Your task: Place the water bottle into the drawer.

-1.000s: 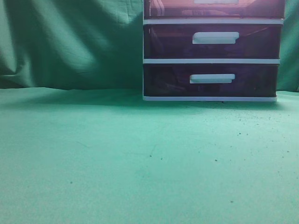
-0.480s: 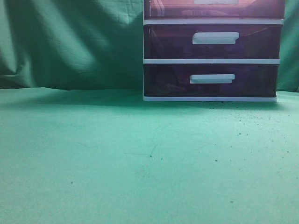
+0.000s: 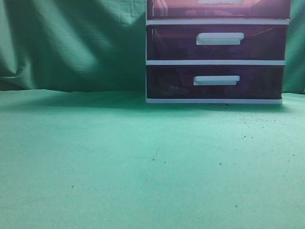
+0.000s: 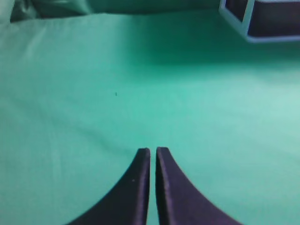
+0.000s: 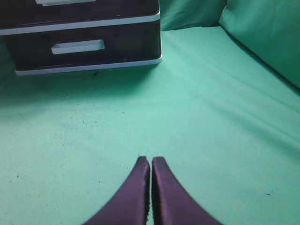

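The drawer (image 3: 181, 8), reddish-purple with a white bar handle, shows only as a strip at the top edge of the exterior view and looks pushed in. The water bottle is not in view in any frame. My left gripper (image 4: 153, 150) is shut and empty above bare green cloth. My right gripper (image 5: 151, 159) is shut and empty above the cloth, in front of the drawer unit (image 5: 84, 70). Neither gripper shows in the exterior view.
The white-framed drawer unit (image 3: 217, 62) stands at the back right with two darker purple drawers (image 3: 167, 43) (image 3: 167, 82) below the top one. Its corner shows in the left wrist view (image 4: 243, 26). Green cloth (image 3: 119, 157) covers the table and hangs behind.
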You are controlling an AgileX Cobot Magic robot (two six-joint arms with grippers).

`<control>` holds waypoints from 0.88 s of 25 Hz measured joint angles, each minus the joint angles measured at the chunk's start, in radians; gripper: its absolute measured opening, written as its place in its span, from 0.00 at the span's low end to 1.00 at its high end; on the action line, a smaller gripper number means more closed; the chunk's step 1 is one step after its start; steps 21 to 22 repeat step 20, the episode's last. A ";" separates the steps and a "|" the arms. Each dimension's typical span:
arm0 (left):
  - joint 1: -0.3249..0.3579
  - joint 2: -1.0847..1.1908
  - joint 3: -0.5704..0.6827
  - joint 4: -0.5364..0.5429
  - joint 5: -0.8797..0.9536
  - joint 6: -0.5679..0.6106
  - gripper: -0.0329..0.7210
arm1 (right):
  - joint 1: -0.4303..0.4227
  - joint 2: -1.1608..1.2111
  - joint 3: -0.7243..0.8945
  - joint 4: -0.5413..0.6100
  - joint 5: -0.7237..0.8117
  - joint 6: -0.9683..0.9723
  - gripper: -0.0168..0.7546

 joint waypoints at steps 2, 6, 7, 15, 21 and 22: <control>0.000 0.000 0.056 -0.016 -0.029 0.002 0.04 | 0.000 0.000 0.000 0.000 0.000 0.000 0.02; 0.002 0.000 0.075 -0.026 -0.068 0.012 0.04 | 0.000 0.000 0.000 0.000 0.000 0.000 0.02; 0.002 0.000 0.075 -0.026 -0.069 0.016 0.04 | 0.000 0.000 0.000 0.000 0.000 0.000 0.02; 0.002 0.000 0.076 -0.028 -0.074 0.032 0.04 | 0.000 0.000 0.000 0.000 0.000 0.000 0.02; 0.002 0.000 0.076 -0.028 -0.075 0.033 0.04 | 0.000 0.000 0.000 0.000 0.000 0.000 0.02; 0.002 0.000 0.076 -0.028 -0.075 0.033 0.04 | 0.000 0.000 0.000 0.000 0.000 0.000 0.02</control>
